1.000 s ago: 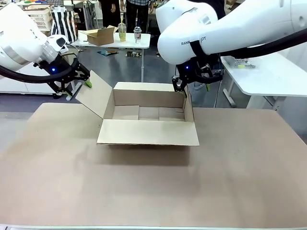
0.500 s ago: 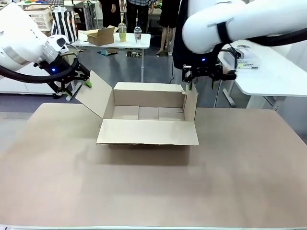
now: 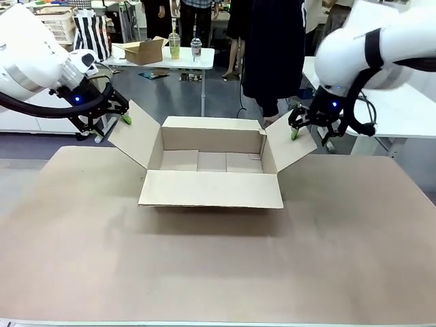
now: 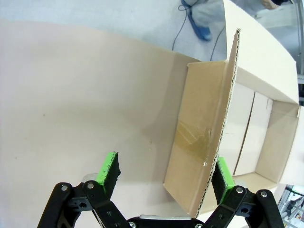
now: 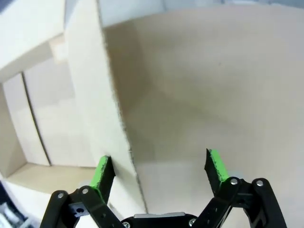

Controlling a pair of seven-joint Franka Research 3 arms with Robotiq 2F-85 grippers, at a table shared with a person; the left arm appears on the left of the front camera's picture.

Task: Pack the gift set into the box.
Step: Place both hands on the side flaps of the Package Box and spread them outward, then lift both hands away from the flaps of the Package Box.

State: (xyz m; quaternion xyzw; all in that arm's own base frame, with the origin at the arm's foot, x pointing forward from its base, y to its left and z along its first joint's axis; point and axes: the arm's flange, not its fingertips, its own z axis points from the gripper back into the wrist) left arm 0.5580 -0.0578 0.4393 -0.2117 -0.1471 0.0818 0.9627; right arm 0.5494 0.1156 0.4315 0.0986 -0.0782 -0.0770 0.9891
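Observation:
The box (image 3: pixel 211 163) sits open at the table's middle, its inside bare. Its left flap (image 3: pixel 136 133) leans outward, and my left gripper (image 3: pixel 121 112) hangs open at that flap's top edge. In the left wrist view the flap's edge (image 4: pixel 223 118) stands between the open green pads (image 4: pixel 108 171). My right gripper (image 3: pixel 306 129) is open at the outer edge of the right flap (image 3: pixel 289 146), which is folded outward. In the right wrist view that flap (image 5: pixel 102 95) rises between the open fingers (image 5: pixel 216 166). The gift set is out of view.
A person in dark clothes (image 3: pixel 272 54) stands behind the box at the table's far side. A white side table (image 3: pixel 388 112) is at the right. Farther back, a small brown carton (image 3: pixel 142 51) and two bottles sit on another table.
My right arm swung out to the right and lowered, and the box's right flap went from upright to folded outward. The left arm stayed still.

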